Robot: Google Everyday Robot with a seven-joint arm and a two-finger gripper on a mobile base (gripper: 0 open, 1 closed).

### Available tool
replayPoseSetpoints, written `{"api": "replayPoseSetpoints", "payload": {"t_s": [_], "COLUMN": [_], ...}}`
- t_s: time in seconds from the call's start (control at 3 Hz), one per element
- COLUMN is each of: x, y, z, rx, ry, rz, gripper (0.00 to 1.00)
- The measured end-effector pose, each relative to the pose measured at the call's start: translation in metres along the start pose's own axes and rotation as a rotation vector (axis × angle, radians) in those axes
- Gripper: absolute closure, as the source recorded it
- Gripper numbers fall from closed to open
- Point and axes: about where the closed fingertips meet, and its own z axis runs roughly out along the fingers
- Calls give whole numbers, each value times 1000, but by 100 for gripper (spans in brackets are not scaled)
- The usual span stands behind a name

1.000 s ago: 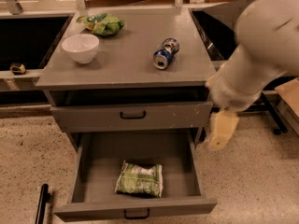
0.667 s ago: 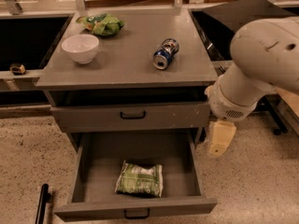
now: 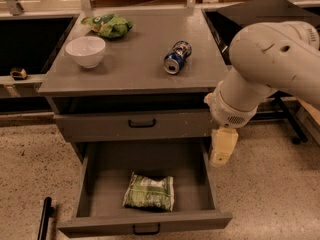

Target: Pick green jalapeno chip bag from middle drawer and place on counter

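Below counter (image 3: 135, 64), middle drawer (image 3: 145, 225) holds chip bag (image 3: 149, 192) — gripper (image 3: 220, 155) beside it.

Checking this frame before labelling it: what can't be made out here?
All in the camera view:
- The gripper hangs by the right wall of the middle drawer; its upper part is covered by the arm.
- The green jalapeno chip bag on the drawer floor: print too small to read.
- The slot under the counter: shadow hides any contents.
- The black bar at lower left: cut off by the bottom edge.
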Motion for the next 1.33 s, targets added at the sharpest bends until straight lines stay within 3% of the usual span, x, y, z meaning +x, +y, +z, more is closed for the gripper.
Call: {"api": "replayPoseSetpoints", "payload": {"t_s": [0.33,0.67,1.0,1.33], "x": [-20,-33,-49,-53], "y": [10,21,2,-5], "z": [77,148,170,170], "rx": [-90,-92,16,46], "ry": [-61,-139,-237,-249], "rz": [-30,-57,-113,-124], "gripper": [0,0,0,0]}}
